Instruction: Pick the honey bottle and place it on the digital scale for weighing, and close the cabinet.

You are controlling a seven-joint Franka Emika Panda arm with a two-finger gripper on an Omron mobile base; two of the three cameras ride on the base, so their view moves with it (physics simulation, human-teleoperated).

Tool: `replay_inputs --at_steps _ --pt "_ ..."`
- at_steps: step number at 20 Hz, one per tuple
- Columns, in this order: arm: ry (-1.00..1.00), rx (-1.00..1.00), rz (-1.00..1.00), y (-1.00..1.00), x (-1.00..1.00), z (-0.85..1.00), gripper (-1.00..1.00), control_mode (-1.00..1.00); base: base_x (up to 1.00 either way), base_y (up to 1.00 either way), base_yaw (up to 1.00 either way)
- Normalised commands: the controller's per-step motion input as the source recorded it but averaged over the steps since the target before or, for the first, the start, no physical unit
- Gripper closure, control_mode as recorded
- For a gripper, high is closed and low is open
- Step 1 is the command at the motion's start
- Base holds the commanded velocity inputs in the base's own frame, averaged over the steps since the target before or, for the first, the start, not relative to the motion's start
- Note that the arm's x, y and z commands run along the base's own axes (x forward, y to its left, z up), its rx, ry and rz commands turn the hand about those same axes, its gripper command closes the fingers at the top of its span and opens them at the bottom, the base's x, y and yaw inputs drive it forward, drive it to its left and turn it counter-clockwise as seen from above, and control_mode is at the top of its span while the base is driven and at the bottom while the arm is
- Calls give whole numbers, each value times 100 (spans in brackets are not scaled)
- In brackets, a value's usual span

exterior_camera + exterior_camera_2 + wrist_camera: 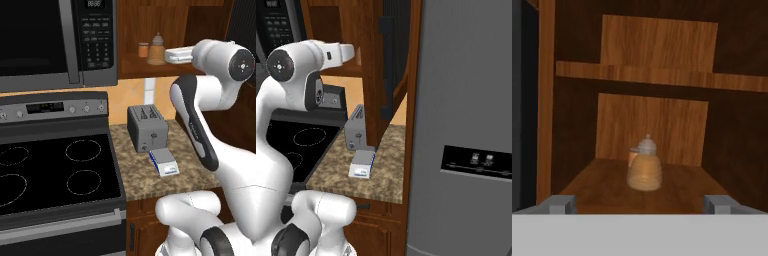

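Half-hidden orange jar [633, 157] — behind honey bottle [645, 171]

Flat, even rendered light outside; dim and soft inside the cabinet [657, 45].

Both base views are evenly lit, with no clear light source and only faint shadow under the toaster [147, 127] and digital scale [164, 162] on the granite counter [140, 175]. The white arm [200, 125] shows smooth shading and no hard glare. In the hand view the cabinet's side walls fall into deep shadow, the back panels glow warmer, and the honey bottle [644, 170] looks soft and slightly blurred. All pictures are coarse, with no edge distortion.
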Motion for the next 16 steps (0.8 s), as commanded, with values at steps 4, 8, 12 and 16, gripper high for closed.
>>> replay_inputs --at_steps 4,8,12,16 --pt "0 0 0 -20 29 0 -100 -100 0 0 0" --pt "0 0 0 -17 22 2 -100 -100 0 0 0" --pt "2 0 0 -6 26 1 -100 -100 0 0 0" --pt "1 0 0 0 23 0 -100 -100 0 0 0"
